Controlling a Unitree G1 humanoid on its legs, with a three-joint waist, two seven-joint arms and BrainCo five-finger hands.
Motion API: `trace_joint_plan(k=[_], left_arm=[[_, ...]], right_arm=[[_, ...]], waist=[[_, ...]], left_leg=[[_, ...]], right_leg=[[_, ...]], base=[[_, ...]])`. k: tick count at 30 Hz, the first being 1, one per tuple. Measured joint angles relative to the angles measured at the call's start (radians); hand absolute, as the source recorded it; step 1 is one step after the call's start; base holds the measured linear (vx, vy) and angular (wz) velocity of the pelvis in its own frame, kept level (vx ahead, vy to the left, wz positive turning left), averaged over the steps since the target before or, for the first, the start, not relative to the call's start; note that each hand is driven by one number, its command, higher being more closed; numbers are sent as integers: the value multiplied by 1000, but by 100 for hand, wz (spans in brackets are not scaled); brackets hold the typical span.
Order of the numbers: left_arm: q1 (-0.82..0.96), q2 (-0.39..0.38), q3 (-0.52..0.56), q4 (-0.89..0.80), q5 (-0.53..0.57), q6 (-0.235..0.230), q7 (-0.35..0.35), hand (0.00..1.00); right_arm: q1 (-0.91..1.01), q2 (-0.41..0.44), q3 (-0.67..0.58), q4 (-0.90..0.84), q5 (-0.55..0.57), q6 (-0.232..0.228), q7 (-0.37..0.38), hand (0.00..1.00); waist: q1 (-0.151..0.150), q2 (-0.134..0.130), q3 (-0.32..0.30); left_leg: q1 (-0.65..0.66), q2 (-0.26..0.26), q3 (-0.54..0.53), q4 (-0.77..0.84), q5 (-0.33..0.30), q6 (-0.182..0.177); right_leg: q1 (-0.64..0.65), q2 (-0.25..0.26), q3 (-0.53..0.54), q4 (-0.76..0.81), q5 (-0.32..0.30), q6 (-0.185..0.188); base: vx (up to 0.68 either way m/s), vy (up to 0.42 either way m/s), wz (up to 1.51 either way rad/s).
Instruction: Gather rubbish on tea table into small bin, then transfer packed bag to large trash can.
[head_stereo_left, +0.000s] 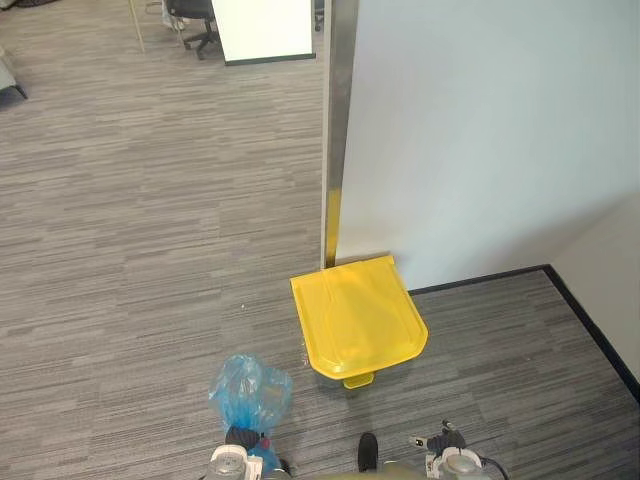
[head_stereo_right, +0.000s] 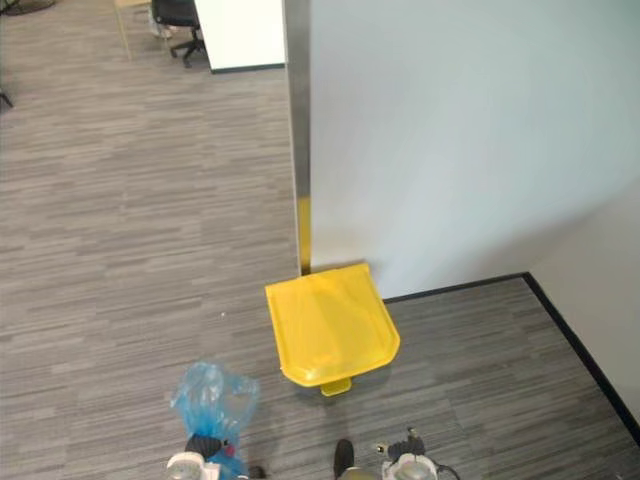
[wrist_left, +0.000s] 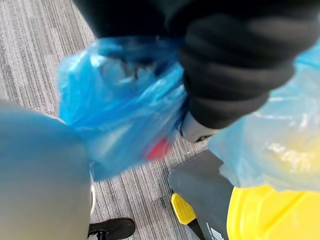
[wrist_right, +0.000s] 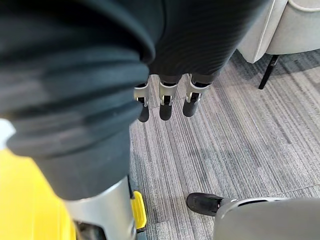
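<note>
With the blue bag (head_stereo_left: 250, 392) gripped in the curled left hand (head_stereo_left: 240, 438) just in front of the trash can (head_stereo_left: 345, 372), its yellow lid (head_stereo_left: 358, 315) down, the robot's foot should press the pedal to open that lid before the bag swings over.

bag (head_stereo_left: 250, 392): translucent blue | trash can lid (head_stereo_left: 358, 315): yellow | carpet (head_stereo_left: 150, 250): grey, streaked | wall (head_stereo_left: 480, 130): white

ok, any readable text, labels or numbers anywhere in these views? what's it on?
No text reads clearly.
Some white print on the trash can's dark body, below its yellow lid: too small and blurred to read.
The blue rubbish bag: no print visible.
</note>
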Motion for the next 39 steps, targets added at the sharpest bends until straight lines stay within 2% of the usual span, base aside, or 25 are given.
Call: trace_joint_plan(k=[2, 6, 9, 11, 12, 13, 14, 15, 16, 17, 19, 20, 22, 23, 24, 25, 26, 30, 31, 35, 39], left_arm=[[-6, 0, 0, 0, 0, -1, 0, 100], [-6, 3, 0, 0, 1, -4, -1, 100], [2, 3, 2, 3, 0, -4, -1, 100], [1, 17, 3, -2, 0, -5, -1, 100], [0, 20, 2, -2, 0, -5, -1, 100], [0, 26, 1, -1, 0, -5, 0, 100], [-5, 28, 3, 0, -1, -5, 0, 100], [-17, 24, 2, -1, 0, -5, 1, 100], [-27, 29, 3, 1, 1, -2, 1, 100], [-29, 30, 3, 1, 1, -2, 1, 100], [-41, 39, 3, 3, 3, -2, 2, 100], [-43, 37, 3, 3, 3, -2, 2, 100], [-53, 32, 5, 4, 3, -3, 4, 100], [-66, 22, 5, 4, 4, -3, 8, 100], [-71, 17, 5, 4, 4, -3, 9, 100], [-87, -7, 22, 0, 15, -3, 12, 100], [-93, -19, 36, -6, 23, -3, 11, 100], [-106, -25, 56, -27, 42, -5, 4, 100], [-114, -35, 79, -31, 42, -4, -1, 100], [-122, -56, 79, -41, 42, -5, -2, 100], [-127, -72, 79, -42, 41, -3, -2, 100]], right_arm=[[1, -1, 1, 3, 0, 0, 0, 0], [-3, -1, 2, 3, 0, -1, 1, 0], [-4, -2, 2, 8, 0, 0, 1, 0], [-10, 0, 0, 7, 0, -1, 2, 0], [-11, 2, 0, 5, 0, -1, 2, 0], [-11, 3, -1, 3, 0, -1, 2, 0], [-15, 4, -13, -4, 1, -2, 3, 0], [-31, 3, -23, -11, 1, -3, 3, 0], [-32, 1, -33, -27, 0, 0, 3, 0], [-31, 1, -36, -36, 0, 1, 3, 0], [-33, 7, -37, -61, 0, 4, 0, 0], [-32, 8, -37, -67, -1, 6, 0, 0], [-32, 16, -36, -75, -2, 13, -8, 0], [-44, 11, -38, -77, -3, 14, -9, 0], [-51, 10, -38, -81, -3, 15, -9, 0], [-68, 6, -48, -91, -3, 18, -11, 0], [-77, 6, -55, -90, -3, 19, -11, 0], [-76, 11, -60, -91, -4, 20, -9, 0], [-74, 10, -60, -91, -7, 22, -7, 0], [-67, 12, -58, -107, -8, 24, -7, 0], [-55, 12, -49, -126, -2, 23, -8, 0]], waist=[[0, -1, 1], [-1, -1, -2], [-1, -2, 5], [0, -24, 14], [-1, -34, 16], [-2, -45, 17], [-6, -50, 29], [-7, -40, 49], [-8, -36, 61], [-6, -34, 65], [-2, -44, 88], [-2, -46, 92], [4, -54, 103], [11, -34, 120], [13, -26, 130], [4, -17, 164], [4, -19, 175], [10, -25, 172], [25, -25, 170], [30, -33, 159], [26, -26, 148]], left_leg=[[-1, -6, -6, 30, -14, 18], [-3, -8, -12, 75, -46, 26], [-8, -7, -15, 118, -94, 32], [-38, -24, -13, 208, -158, 49], [-38, -34, -13, 223, -169, 51], [-34, -47, -20, 229, -185, 67], [-16, -58, -27, 229, -187, 81], [-3, -56, -28, 236, -189, 90], [1, -33, -28, 277, -214, 89], [-1, -24, -28, 295, -226, 87], [-4, 9, -19, 386, -287, 78], [-4, 13, -18, 404, -298, 74], [1, 24, -2, 503, -365, 21], [2, 46, 3, 520, -377, 12], [2, 48, 4, 522, -376, 12], [22, 43, 5, 499, -376, 10], [40, 44, 3, 486, -378, 9], [48, 69, -31, 468, -399, 8], [45, 76, -29, 468, -404, 11], [20, 84, -32, 471, -410, -3], [-22, 90, -79, 482, -405, -11]], right_leg=[[18, -9, -4, -2, 0, 0], [31, -16, -7, 5, -5, 7], [6, -24, -2, 81, -55, 19], [-89, -64, 19, 310, -177, 39], [-109, -80, 23, 364, -198, 47], [-137, -113, 24, 443, -218, 71], [-197, -137, 11, 571, -203, 100], [-245, -144, -1, 648, -214, 118], [-285, -136, -20, 670, -232, 86], [-298, -131, -29, 667, -232, 82], [-356, -131, -79, 503, -176, 88], [-356, -132, -91, 470, -169, 88], [-318, -129, -128, 399, -158, 97], [-319, -117, -136, 414, -152, 105], [-320, -114, -136, 422, -155, 101], [-329, -118, -137, 461, -144, 83], [-332, -119, -138, 493, -157, 70], [-352, -110, -154, 567, -223, 48], [-364, -102, -153, 580, -236, 42], [-409, -101, -153, 627, -263, 31], [-428, -119, -190, 647, -281, 29]], base=[[53, 43, 4], [-25, 38, 0], [-94, 33, -6], [-133, 55, -7], [-94, 79, -3], [-58, 95, -2], [-35, 81, 0], [-18, 65, 2], [-24, 34, 1], [31, 26, 0], [88, -26, 5], [152, -96, 8], [279, -151, -9], [276, -134, -19], [251, -121, -4], [168, -98, 13], [152, -103, 15], [95, -122, 16], [35, -75, -9], [31, -58, -2], [37, -32, 26]])
